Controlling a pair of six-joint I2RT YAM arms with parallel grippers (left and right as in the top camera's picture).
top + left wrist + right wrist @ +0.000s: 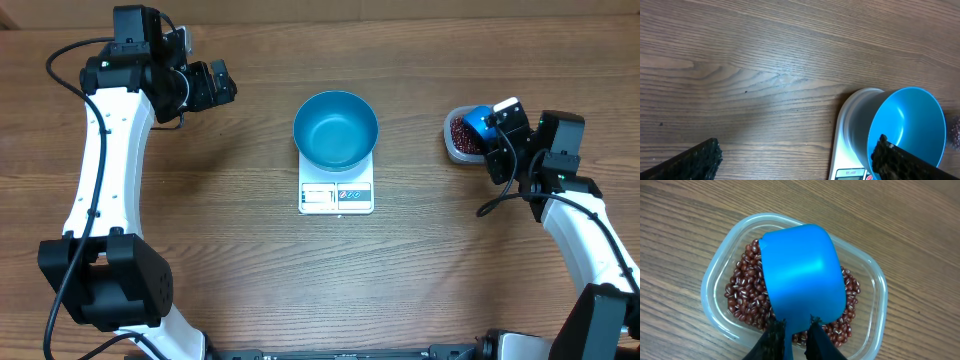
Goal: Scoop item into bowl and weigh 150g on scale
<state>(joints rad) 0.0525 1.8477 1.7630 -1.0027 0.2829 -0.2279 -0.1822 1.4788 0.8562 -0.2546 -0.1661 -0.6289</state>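
Clenched right claw [795,322] on blue scoop [800,275] atop beans [745,292] in clear tub [715,275]; released left claw [797,142] near bowl [910,125] on scale [850,125].

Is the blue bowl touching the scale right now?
Touching. The left wrist view shows the bowl sitting directly on the scale, on its white platform.

**Clearance findings: centre occupied, flanks open**

Bare table [250,260] lies open between the left gripper [222,85] and the scale [336,196], and again between the scale and the tub [715,275]. The bowl [335,130] covers the scale's platform, and its mouth is unobstructed from above. The scoop [802,285], back upward and pinched by the right gripper [795,330], covers the middle of the tub's mouth. The beans [742,295] are exposed only along the sides.
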